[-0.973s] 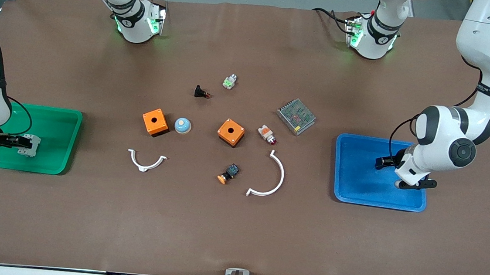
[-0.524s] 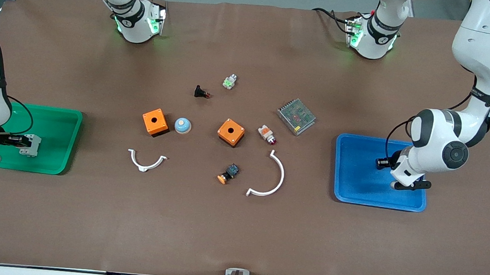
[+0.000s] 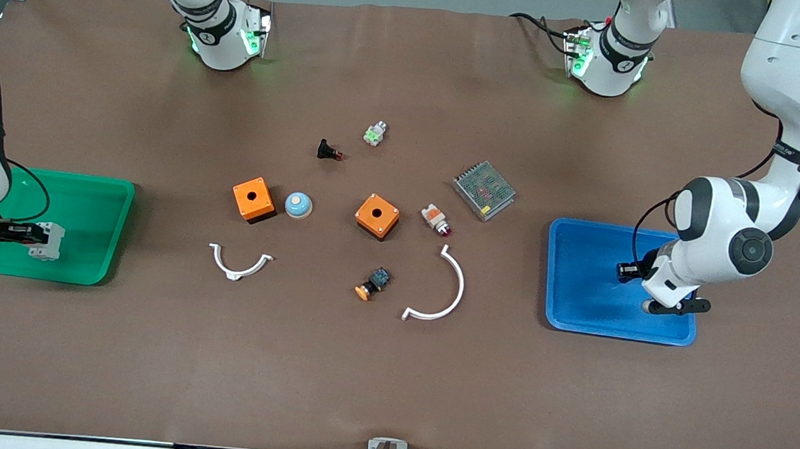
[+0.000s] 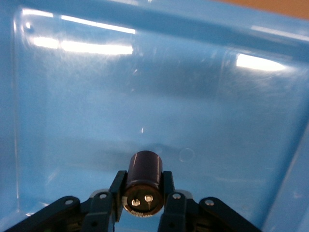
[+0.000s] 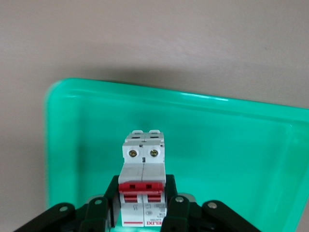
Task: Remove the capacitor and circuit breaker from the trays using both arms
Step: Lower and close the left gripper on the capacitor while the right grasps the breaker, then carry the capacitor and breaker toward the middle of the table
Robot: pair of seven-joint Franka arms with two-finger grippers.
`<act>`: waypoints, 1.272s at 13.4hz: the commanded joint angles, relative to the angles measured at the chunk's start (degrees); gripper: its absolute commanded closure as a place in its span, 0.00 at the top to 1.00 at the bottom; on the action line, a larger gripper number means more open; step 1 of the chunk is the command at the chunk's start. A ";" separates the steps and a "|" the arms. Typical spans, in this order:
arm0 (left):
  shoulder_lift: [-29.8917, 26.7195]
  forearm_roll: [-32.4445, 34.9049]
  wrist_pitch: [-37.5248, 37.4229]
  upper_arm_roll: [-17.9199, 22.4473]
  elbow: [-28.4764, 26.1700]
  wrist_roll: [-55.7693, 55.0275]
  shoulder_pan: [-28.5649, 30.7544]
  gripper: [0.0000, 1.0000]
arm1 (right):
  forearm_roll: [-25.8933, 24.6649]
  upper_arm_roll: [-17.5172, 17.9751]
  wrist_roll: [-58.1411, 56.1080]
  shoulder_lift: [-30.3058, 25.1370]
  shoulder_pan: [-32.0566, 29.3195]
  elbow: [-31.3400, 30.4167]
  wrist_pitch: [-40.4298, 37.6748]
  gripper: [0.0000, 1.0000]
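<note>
left gripper (image 4: 143,203) clamps capacitor (image 4: 143,181) | right gripper (image 5: 143,205) clamps circuit breaker (image 5: 143,176)

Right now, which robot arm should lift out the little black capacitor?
The left arm. The left gripper is shut on the capacitor over the blue tray. The right gripper is at the green tray, shut on the circuit breaker.
</note>
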 commanded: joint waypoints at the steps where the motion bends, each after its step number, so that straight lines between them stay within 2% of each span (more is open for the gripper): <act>1: -2.40 -0.05 -0.24 -2.27 -0.74 -1.46 -0.14 0.01 | -2.35 -0.16 7.74 -10.43 4.97 -1.52 -9.36 0.21; 4: -4.42 0.04 -1.46 -5.34 0.57 -6.37 -0.23 0.00 | -3.95 0.10 19.24 -17.29 13.22 -1.70 -20.96 0.21; 7: -3.99 0.12 -7.87 -9.30 6.19 -13.66 -0.58 0.00 | -3.34 0.19 34.18 -20.73 23.76 -1.88 -27.13 0.20; 9: -3.90 0.12 -8.15 -10.88 7.61 -18.14 -3.29 0.00 | -1.77 0.28 41.74 -20.65 29.65 -2.14 -27.32 0.20; 12: -3.72 0.21 -8.24 -10.89 9.19 -27.18 -10.14 0.00 | 4.99 0.19 50.29 -19.60 36.08 -2.23 -24.61 0.20; 15: -0.22 0.82 -8.15 -10.80 12.08 -37.03 -17.26 0.00 | 12.11 0.19 50.75 -15.74 37.86 -2.93 -19.70 0.20; 17: 3.73 0.92 -7.80 -10.63 15.33 -42.84 -21.66 0.00 | 12.57 0.19 50.83 -14.76 39.60 -5.29 -15.22 0.20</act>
